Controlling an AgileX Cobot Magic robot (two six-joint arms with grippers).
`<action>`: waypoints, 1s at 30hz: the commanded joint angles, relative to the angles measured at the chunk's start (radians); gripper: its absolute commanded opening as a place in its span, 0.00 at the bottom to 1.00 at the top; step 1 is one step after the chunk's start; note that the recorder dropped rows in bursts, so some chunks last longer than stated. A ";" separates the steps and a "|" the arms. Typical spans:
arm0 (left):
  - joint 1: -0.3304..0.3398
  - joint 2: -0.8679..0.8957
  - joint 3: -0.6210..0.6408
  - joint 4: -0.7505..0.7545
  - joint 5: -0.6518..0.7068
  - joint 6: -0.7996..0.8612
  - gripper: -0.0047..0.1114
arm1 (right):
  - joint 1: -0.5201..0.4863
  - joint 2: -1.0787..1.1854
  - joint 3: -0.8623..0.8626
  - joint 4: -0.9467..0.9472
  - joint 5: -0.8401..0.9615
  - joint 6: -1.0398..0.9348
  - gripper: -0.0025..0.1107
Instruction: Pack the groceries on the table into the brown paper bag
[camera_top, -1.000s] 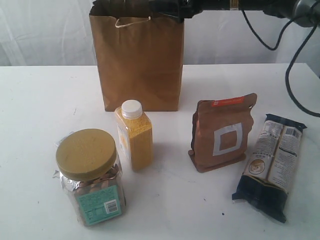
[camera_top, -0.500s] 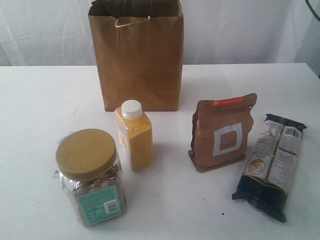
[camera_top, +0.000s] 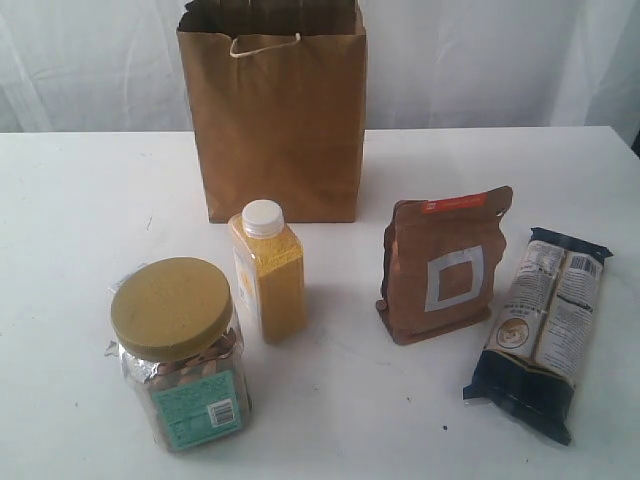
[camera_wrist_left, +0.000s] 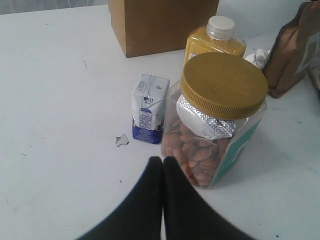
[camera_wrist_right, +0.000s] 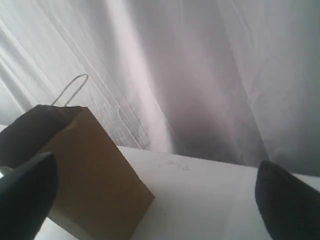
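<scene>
The brown paper bag stands upright at the back of the table. In front of it are the yellow white-capped bottle, the yellow-lidded jar, the copper-brown pouch and the long dark-blue packet lying flat. Neither gripper shows in the exterior view. My left gripper is shut and empty, just short of the jar, with the small white-blue carton beside it. My right gripper is open and empty, raised near the bag.
A white curtain hangs behind the table. A small paper scrap lies by the carton. The bottle and pouch stand beyond the jar in the left wrist view.
One second ago the right arm reached over the top of the bag; it has since drawn back to the right, out of the exterior view. The groceries have not moved.
</scene>
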 joint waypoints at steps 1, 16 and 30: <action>0.005 0.000 0.007 -0.017 -0.003 -0.005 0.04 | -0.018 -0.088 0.119 0.008 -0.005 0.003 0.95; 0.005 0.000 0.007 -0.017 -0.003 -0.005 0.04 | -0.020 -0.445 0.154 0.008 -0.005 0.003 0.86; 0.005 0.000 -0.001 0.110 -0.129 0.003 0.04 | -0.020 -0.557 0.154 0.008 0.293 0.001 0.02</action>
